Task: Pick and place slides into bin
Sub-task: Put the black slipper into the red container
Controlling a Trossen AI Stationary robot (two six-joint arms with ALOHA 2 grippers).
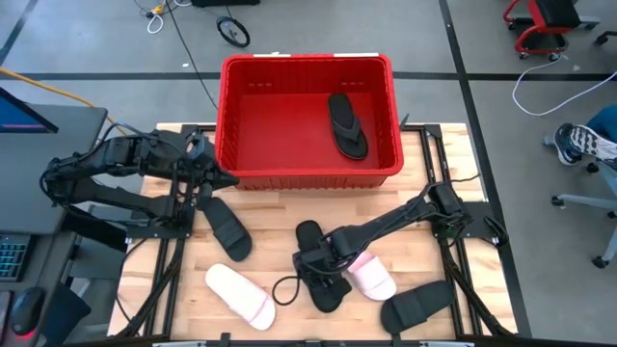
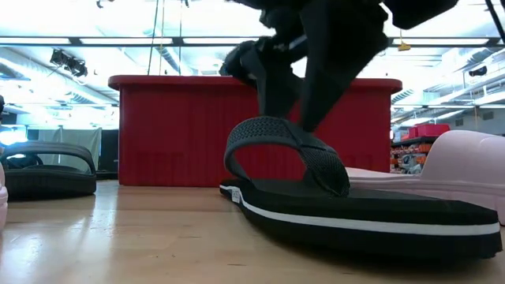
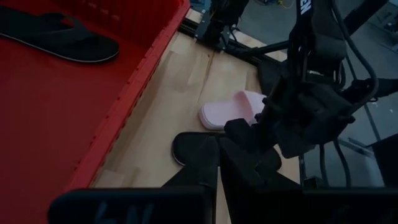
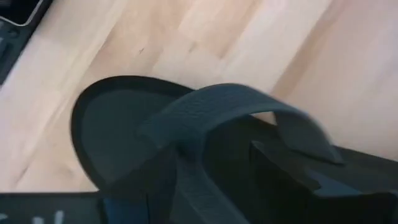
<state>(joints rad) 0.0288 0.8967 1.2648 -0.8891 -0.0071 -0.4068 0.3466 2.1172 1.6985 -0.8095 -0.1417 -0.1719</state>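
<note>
The red bin [image 1: 308,63] stands at the table's far middle with one black flip-flop [image 1: 347,125] lying inside. A second black flip-flop [image 1: 330,294] lies flat on the table near the front. My right gripper [image 1: 316,258] is down over it and open. Its fingers stand on either side of the thong strap [image 4: 217,106]. My left gripper [image 1: 217,180] is shut and empty beside the bin's near left corner. Also on the table lie a pink slide [image 1: 374,278], a white slide [image 1: 239,294] and two black wide-strap slides [image 1: 227,231] [image 1: 416,306]. My right gripper comes at the flip-flop's strap [image 4: 186,118] from above, slanting from the table's right. One finger [image 4: 292,174] stands on each side of the strap, near the toe post. I cannot tell whether they touch it. The flip-flop's sole [image 2: 355,209] lies flat on the table.
The pink slide [image 2: 465,166] lies right beside the flip-flop, on its right. A black cord loop [image 1: 284,287] lies at its left. The bin's near wall [image 2: 181,126] rises behind. An office chair and a person's blue-white sneaker [image 1: 583,145] show beyond the table's right edge.
</note>
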